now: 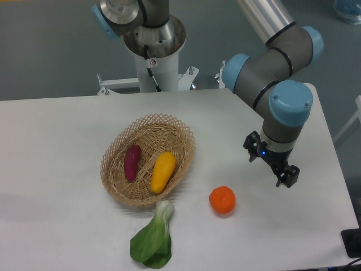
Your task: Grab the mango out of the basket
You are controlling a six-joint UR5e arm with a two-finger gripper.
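Nearest the viewer, a leafy green vegetable (152, 240) lies on the white table (56, 169), its pale stalk end touching the near rim of the basket (115, 152). Just right of it and apart from the basket sits a round orange fruit (222, 200). Farther right, the gripper (280, 172) hangs above the table, well apart from the basket; its fingers are dark and small here, and they are spread apart. In the basket, the mango (162, 171) lies right of centre, with its long axis running from near-left to far-right, the near end toward the leafy vegetable. Beside it, not touching, lies a dark purple vegetable (132, 162), roughly parallel. Nothing covers the mango. Behind the table stands the arm's white base column (155, 51). No legible writing appears.
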